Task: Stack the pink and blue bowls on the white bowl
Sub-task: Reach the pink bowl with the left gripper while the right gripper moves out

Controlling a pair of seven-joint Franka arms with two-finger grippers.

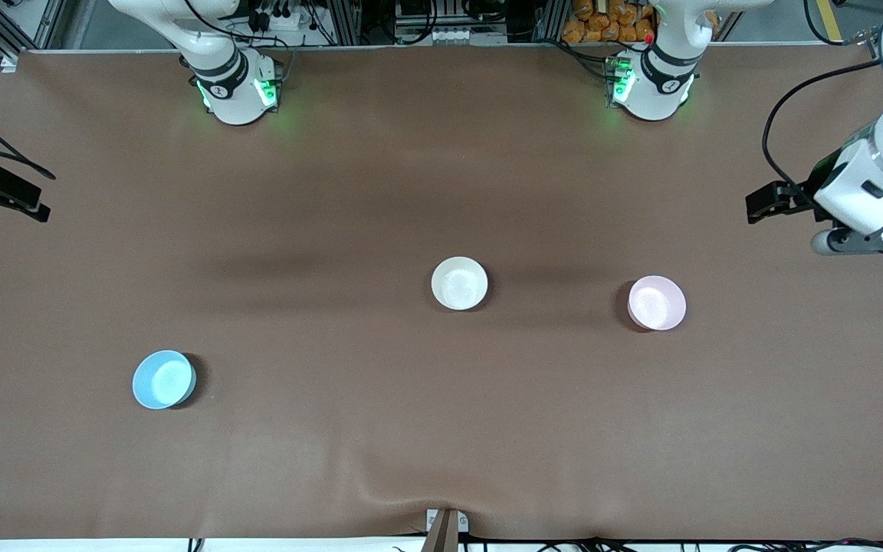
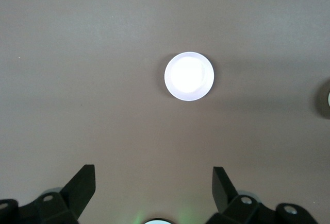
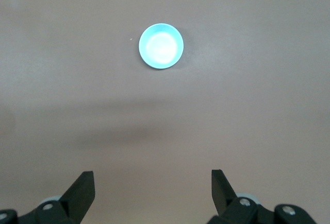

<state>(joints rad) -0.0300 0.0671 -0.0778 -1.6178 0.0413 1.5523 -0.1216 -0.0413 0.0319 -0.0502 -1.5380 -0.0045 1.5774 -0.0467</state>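
Blue bowl nearest — both grippers' jaws apart, bases cut off

— What do we have standing on the worktop?

— Only three bowls, all well apart. The white bowl sits mid-worktop, the pink bowl toward the left arm's end, and the blue bowl toward the right arm's end, nearer the front camera.

— And around them?

— We see bare cloth around each rim. The left pincer hangs spread high at its end; the right pincer likewise, each with nothing between its fingers.
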